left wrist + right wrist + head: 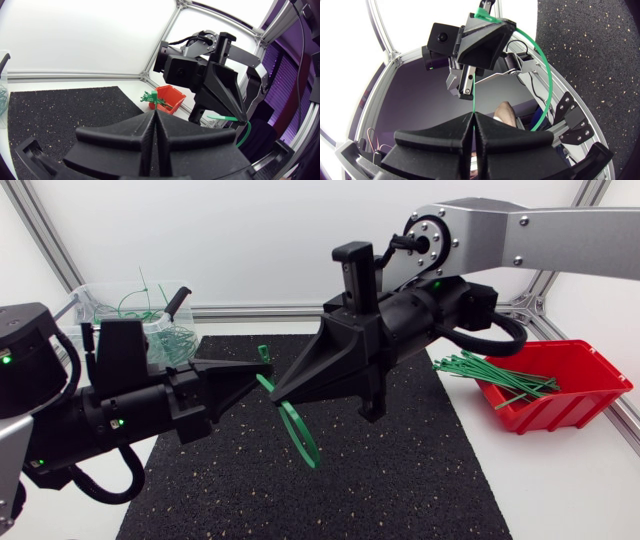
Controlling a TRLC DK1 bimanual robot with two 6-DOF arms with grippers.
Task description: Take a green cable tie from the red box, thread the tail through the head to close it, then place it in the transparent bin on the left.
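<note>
Above mat (300,490) — left gripper (262,368), right gripper (277,392) clamp tie (484,16)

A white table (560,480) carries a black speckled mat (330,490) spread across its middle, white surface showing on either side. A red box (560,415) sits on the bare top just beside the mat's right edge. A transparent bin (172,330) stands at the far left corner, its base hidden, so it may or may not touch the mat.
</note>
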